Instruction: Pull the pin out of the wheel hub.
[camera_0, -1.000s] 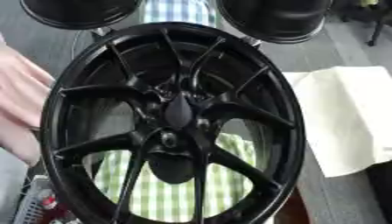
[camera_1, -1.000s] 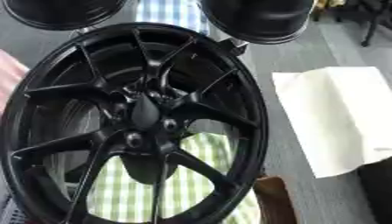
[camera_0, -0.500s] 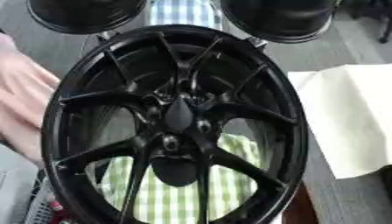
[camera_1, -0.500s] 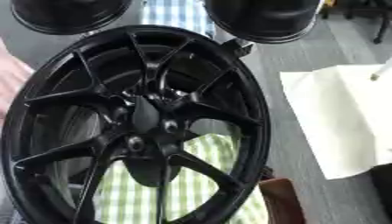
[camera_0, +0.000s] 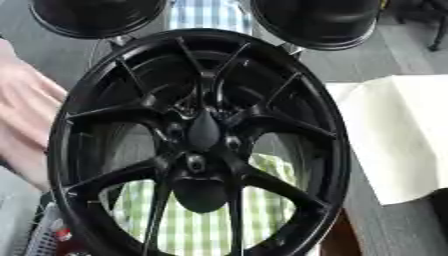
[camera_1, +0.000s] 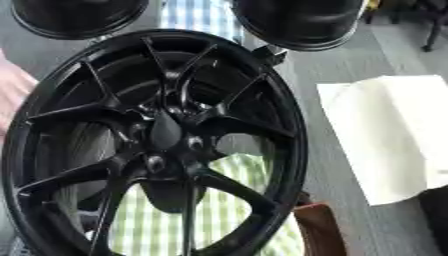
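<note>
A glossy black wheel hub with thin paired spokes fills most of both views, tilted toward me. At its centre sits a dark, drop-shaped piece, ringed by small bolt holes with a grey glint. I cannot make out a separate pin among these dark parts. A rounded black shape shows through the lower spokes; what it is stays unclear. My left hand shows at the left edge.
A green-and-white checked cloth lies under the wheel. Two round black objects stand at the far edge. A white sheet lies to the right, my left hand on the left, a brown object at lower right.
The whole picture has shifted a little, so the camera has moved. Nothing on the wheel has visibly changed.
</note>
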